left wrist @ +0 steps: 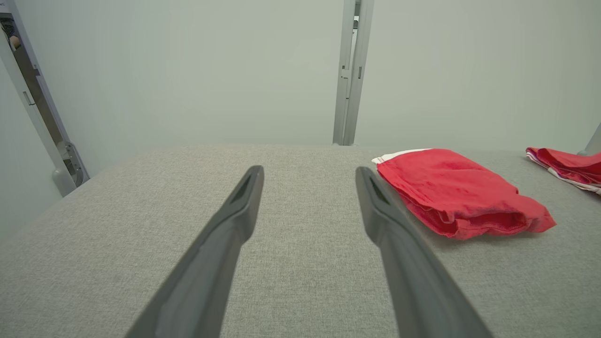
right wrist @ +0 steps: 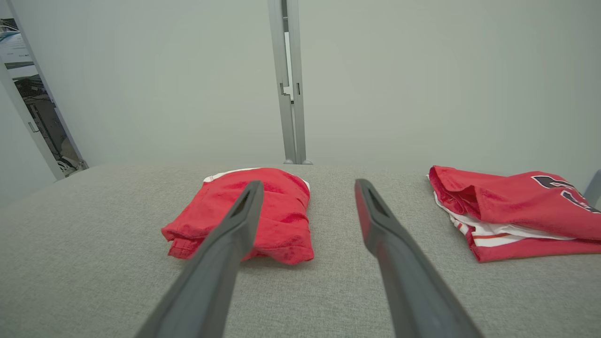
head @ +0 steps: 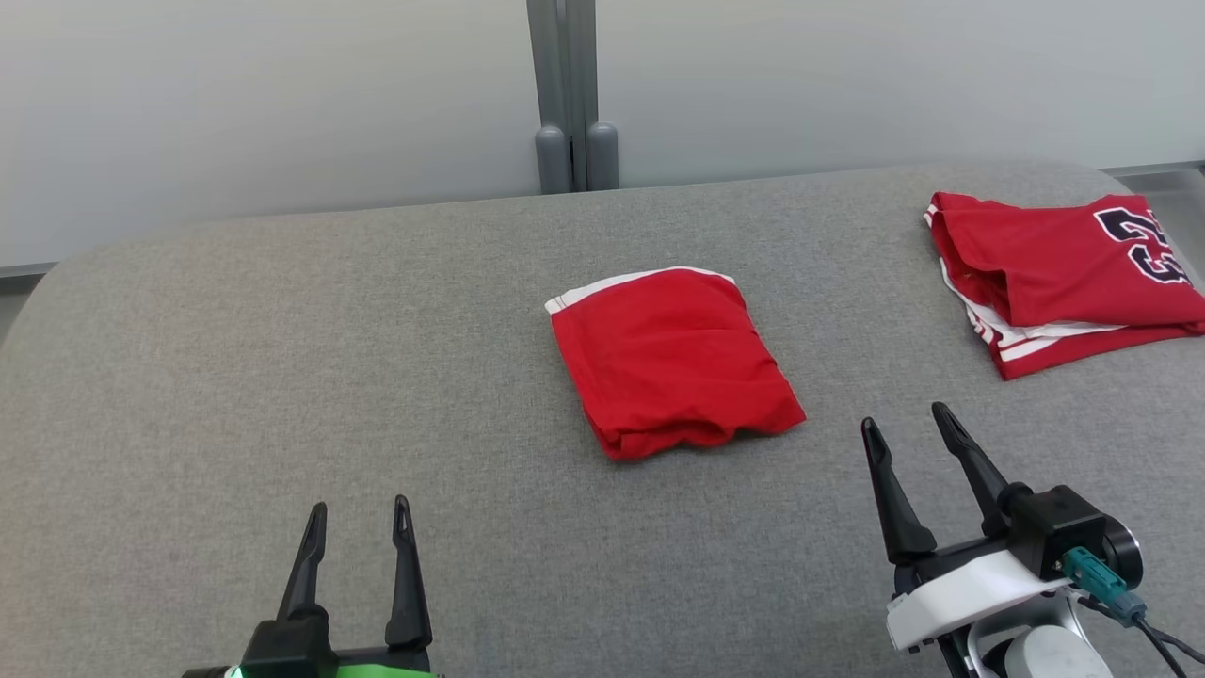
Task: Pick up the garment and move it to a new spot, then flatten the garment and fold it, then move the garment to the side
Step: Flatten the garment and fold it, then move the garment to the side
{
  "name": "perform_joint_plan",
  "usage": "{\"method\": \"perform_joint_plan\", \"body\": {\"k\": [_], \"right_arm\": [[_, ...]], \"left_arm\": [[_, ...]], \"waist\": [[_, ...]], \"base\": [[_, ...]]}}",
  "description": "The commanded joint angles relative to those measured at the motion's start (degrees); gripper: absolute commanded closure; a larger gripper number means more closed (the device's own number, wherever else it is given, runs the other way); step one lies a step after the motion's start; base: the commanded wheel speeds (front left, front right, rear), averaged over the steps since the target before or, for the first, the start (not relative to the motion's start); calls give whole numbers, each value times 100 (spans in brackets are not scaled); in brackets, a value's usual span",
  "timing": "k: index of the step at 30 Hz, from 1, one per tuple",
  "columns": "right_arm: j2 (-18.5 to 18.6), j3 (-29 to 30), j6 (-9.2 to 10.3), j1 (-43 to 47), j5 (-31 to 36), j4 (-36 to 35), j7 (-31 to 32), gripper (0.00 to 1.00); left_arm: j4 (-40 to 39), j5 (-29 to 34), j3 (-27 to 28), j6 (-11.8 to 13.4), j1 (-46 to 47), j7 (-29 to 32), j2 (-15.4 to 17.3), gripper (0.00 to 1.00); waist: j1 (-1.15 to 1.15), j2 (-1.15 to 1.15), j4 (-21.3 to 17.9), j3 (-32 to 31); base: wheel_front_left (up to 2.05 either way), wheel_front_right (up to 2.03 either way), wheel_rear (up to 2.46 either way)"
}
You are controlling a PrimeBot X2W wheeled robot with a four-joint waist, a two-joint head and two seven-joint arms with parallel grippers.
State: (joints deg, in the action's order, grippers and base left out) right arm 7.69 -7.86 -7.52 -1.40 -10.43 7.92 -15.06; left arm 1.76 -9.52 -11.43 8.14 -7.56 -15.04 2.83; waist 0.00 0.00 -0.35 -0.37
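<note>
A folded red garment (head: pixel 673 363) with a white trim at its far edge lies in the middle of the grey table (head: pixel 282 377). It also lies right of centre in the left wrist view (left wrist: pixel 455 192) and partly behind a finger in the right wrist view (right wrist: pixel 277 216). My left gripper (head: pixel 360 515) is open near the table's front left, well short of the garment. At the front right, my right gripper (head: pixel 906 424) is open too, just right of the garment's near corner and apart from it. Both grippers are empty.
A second folded red garment (head: pixel 1064 273) with white stripes and a dark number lies at the table's far right. A grey post (head: pixel 572 94) stands behind the table against a pale wall. Bare grey surface spreads across the table's left half.
</note>
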Motion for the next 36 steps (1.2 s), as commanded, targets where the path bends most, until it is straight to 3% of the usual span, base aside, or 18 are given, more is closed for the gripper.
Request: {"method": "perform_joint_plan", "body": {"k": [1, 36], "right_arm": [[-25, 3, 8, 82, 21, -4, -12, 0], [-104, 26, 8, 74, -48, 52, -12, 0]], "left_arm": [[21, 44, -4, -12, -50, -17, 14, 0], [245, 105, -41, -8, 23, -17, 14, 0]], "waist": [[0, 0, 15, -7], [0, 0, 74, -65]], "base": [[0, 0, 0], [0, 0, 0]]}}
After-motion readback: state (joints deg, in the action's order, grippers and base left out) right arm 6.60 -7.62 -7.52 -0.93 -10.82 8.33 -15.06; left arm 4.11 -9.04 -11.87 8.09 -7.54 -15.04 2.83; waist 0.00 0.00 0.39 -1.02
